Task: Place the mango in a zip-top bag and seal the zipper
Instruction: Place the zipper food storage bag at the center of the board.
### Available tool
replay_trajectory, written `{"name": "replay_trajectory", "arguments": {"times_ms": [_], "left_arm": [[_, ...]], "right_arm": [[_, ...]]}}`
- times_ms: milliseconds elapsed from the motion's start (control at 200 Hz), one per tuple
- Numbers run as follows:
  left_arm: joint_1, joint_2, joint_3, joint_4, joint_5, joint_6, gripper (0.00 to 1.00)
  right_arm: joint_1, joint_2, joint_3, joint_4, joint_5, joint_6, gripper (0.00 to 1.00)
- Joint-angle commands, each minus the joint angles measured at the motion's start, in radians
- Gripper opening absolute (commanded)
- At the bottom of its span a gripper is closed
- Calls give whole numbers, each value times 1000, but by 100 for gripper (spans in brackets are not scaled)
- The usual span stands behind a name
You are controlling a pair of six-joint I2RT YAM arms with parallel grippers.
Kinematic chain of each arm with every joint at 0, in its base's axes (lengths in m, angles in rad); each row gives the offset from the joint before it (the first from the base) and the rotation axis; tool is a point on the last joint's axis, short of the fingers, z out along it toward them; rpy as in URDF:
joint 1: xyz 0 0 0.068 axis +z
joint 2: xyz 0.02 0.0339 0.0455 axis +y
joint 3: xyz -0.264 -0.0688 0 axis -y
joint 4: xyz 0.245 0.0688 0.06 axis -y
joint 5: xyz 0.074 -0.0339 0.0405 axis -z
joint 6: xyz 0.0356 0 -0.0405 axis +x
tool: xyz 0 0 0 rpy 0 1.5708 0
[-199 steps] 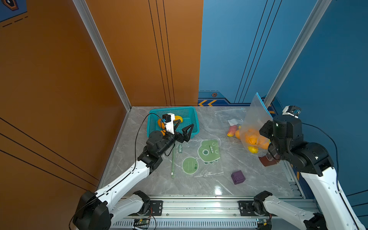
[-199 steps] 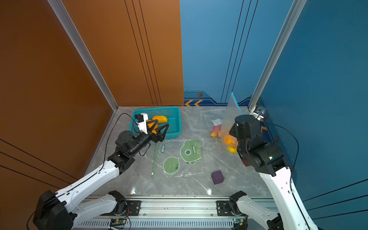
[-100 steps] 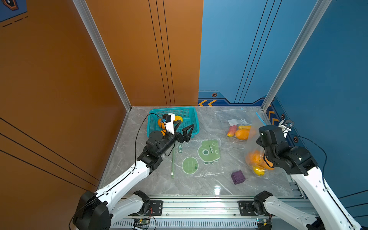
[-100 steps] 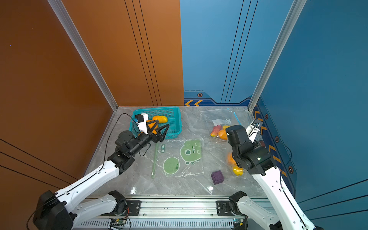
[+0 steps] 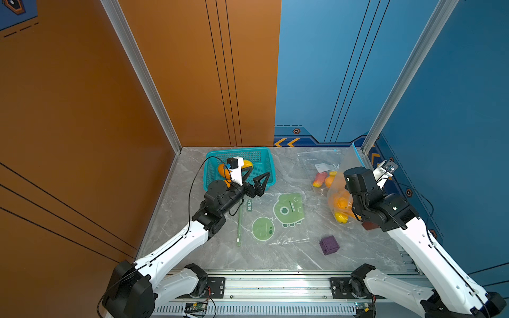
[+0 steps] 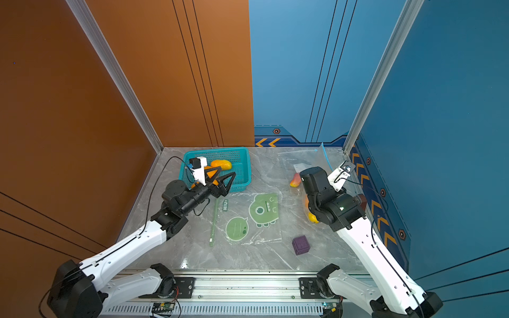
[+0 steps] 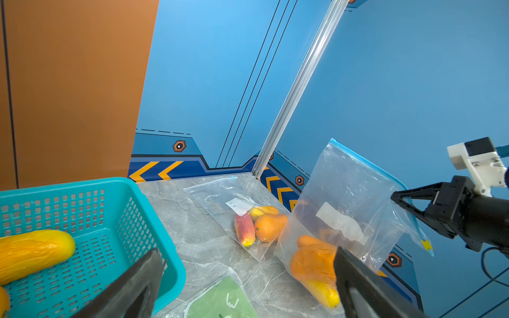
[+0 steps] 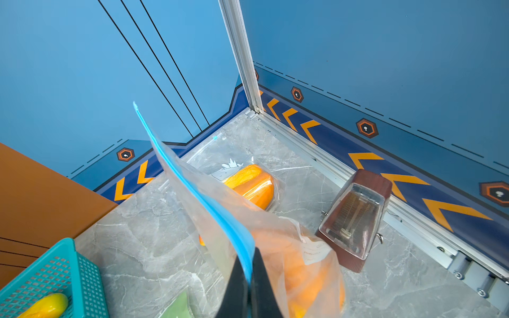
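A clear zip-top bag (image 7: 347,192) with a blue zipper strip (image 8: 192,190) stands at the right side of the table, and an orange-yellow mango (image 7: 311,264) lies in its bottom. My right gripper (image 8: 249,264) is shut on the zipper strip and holds the bag's top up. From above, the bag (image 5: 340,203) shows partly behind the right wrist. My left gripper (image 5: 257,176) is open and empty, hovering at the front edge of the teal basket (image 5: 264,154). More mangoes (image 6: 221,164) lie in that basket.
A second clear bag with fruit (image 5: 322,176) lies flat at the back right. A bag printed with green cartoons (image 5: 278,217) lies mid-table, and a purple cube (image 5: 329,245) sits near the front. A brown metronome (image 8: 355,217) stands beside the held bag by the right wall.
My right arm swung the held bag down and toward the front, then back a little. The bag's top now stands lower than a second ago. The left arm has not moved.
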Motion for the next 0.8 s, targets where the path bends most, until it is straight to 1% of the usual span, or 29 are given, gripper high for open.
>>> {"name": "replay_trajectory", "arguments": {"times_ms": [0,95,145,230,300,385,536,606,701,796], "left_arm": [[-92,82,47,10,33,84,98],[-188,149,74,10,-6,148,98],[-227,181,87,10,-24,160,98],[-267,218,107,10,-29,157,98],[-285,236,117,10,-32,153,98],[-291,247,124,10,-26,145,98],[-283,246,125,10,0,139,98],[-271,241,121,10,17,123,98],[-248,234,112,10,54,98,98],[-222,214,94,10,81,83,98]], "right_arm": [[10,-6,-22,44,75,116,0],[10,15,-26,46,97,197,0],[10,17,-30,46,112,228,0],[23,9,-28,11,172,287,0],[53,-2,-18,-42,245,343,0],[100,-9,-4,-106,315,401,0],[152,7,-2,-165,376,507,0],[162,40,19,-212,401,582,0],[171,105,63,-254,435,639,0],[160,187,110,-273,441,656,0]]}}
